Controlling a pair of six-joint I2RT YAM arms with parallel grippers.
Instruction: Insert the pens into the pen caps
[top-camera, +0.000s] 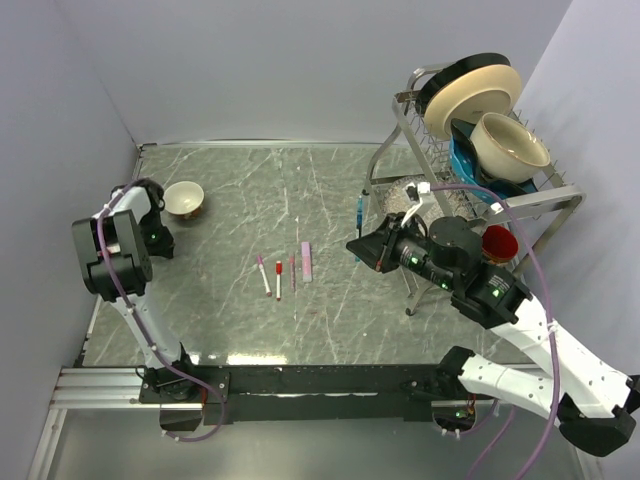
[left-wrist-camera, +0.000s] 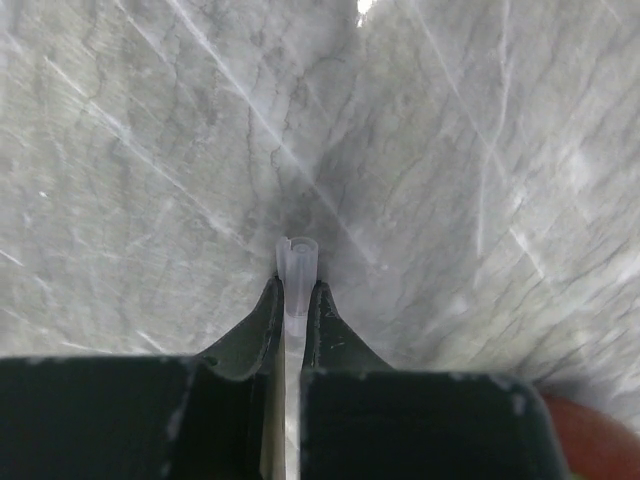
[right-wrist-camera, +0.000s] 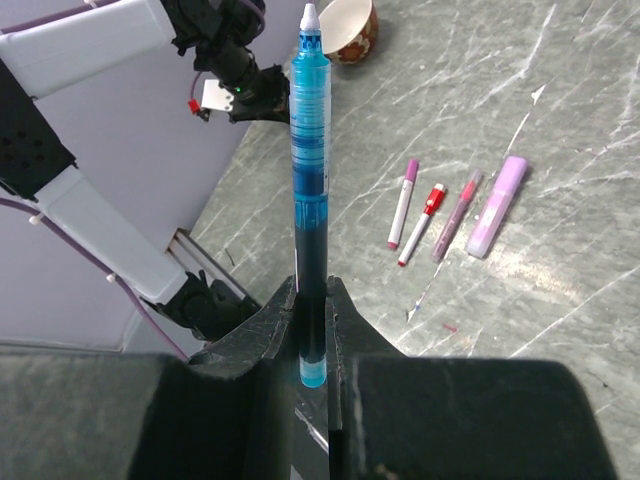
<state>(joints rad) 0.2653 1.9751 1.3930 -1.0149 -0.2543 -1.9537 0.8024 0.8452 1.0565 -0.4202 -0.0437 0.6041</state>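
Note:
My right gripper (right-wrist-camera: 312, 290) is shut on a blue pen (right-wrist-camera: 310, 150) that stands up out of its fingers, pale tip bare. In the top view this gripper (top-camera: 356, 245) holds the blue pen (top-camera: 358, 213) above the table right of centre. My left gripper (left-wrist-camera: 297, 290) is shut on a small clear tubular pen cap (left-wrist-camera: 298, 262), open end outward, over bare marble; in the top view it (top-camera: 160, 243) sits at the far left. On the table lie a pink-ended pen (top-camera: 263, 275), a red-ended pen (top-camera: 278, 280), a thin pink pen (top-camera: 292, 272) and a pale purple marker (top-camera: 306, 260).
A tan bowl (top-camera: 184, 198) stands just right of the left gripper. A wire dish rack (top-camera: 400, 140) with plates and a bowl stands at the back right, with a red cup (top-camera: 498, 243) beside the right arm. Grey walls close in the left and back.

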